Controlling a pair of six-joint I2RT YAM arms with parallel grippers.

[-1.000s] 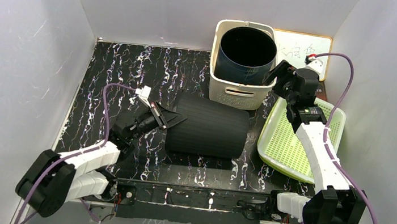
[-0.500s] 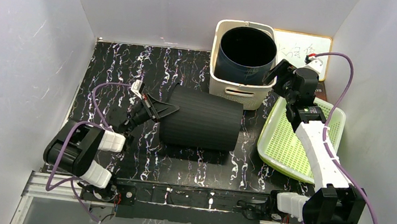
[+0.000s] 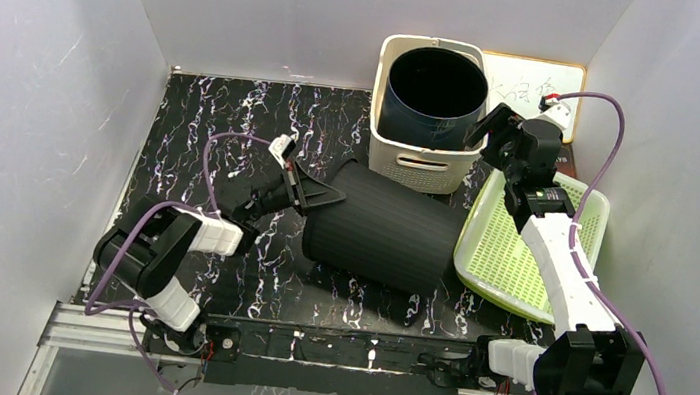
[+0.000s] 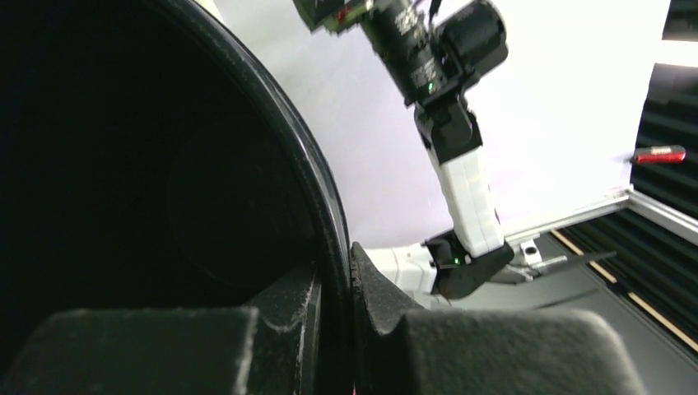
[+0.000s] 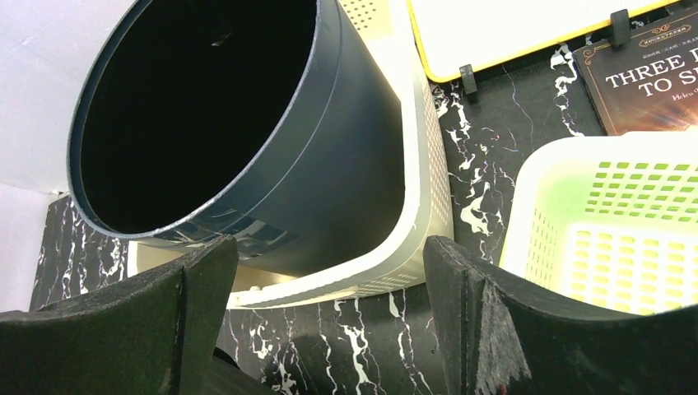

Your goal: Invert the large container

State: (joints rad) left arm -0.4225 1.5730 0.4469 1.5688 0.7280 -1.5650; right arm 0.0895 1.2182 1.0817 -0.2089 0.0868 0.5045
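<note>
The large container [image 3: 381, 237] is a black ribbed tub lying on its side in the middle of the marbled table, tilted, with its open mouth to the left and lifted a little. My left gripper [image 3: 321, 194] is shut on the mouth's rim. In the left wrist view the rim [image 4: 325, 206] runs between the two pads, one finger inside the tub and one outside, around the gripper's midpoint [image 4: 336, 288]. My right gripper [image 3: 493, 130] hovers open and empty at the back right; it also shows in the right wrist view [image 5: 329, 313], apart from the tub.
A cream basket [image 3: 410, 165] at the back holds a dark blue bucket [image 3: 434, 92], both also seen in the right wrist view, basket [image 5: 411, 239] and bucket [image 5: 247, 140]. A green perforated tray [image 3: 521, 249] lies right of the tub, close to its base. A whiteboard [image 3: 542, 80] and a book [image 5: 650, 82] lie behind.
My left gripper has risen and moved right with the rim in it. The tub has swung from lying level to tilted, its base shifting towards the green tray. The right arm has not moved.
</note>
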